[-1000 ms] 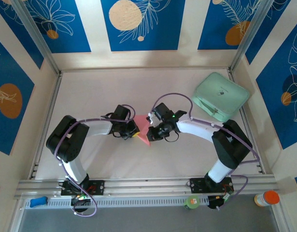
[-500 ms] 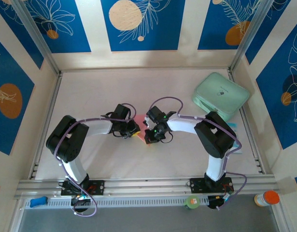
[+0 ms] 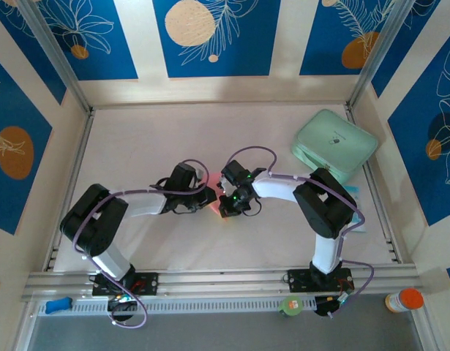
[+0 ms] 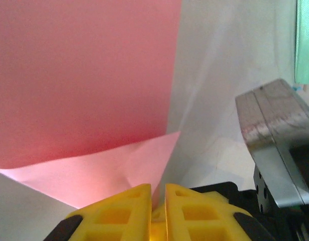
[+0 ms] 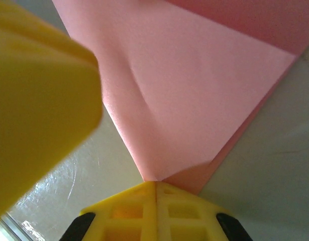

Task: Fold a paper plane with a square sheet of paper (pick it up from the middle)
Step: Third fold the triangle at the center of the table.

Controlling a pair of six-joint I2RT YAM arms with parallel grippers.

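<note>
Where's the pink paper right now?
The pink paper is near the middle of the table in the top view, pinched by the right claw. The mint-green pad lies well away at back right.

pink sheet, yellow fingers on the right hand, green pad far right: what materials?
Pink sheet: thin matte paper; holds sharp creases, light glows through near the fold.
Right hand fingers: yellow moulded plastic or rubber, ribbed cut-outs; hardness unclear.
Mint-green pad: smooth, rounded corners, maybe silicone or soft plastic; too small to tell.
</note>
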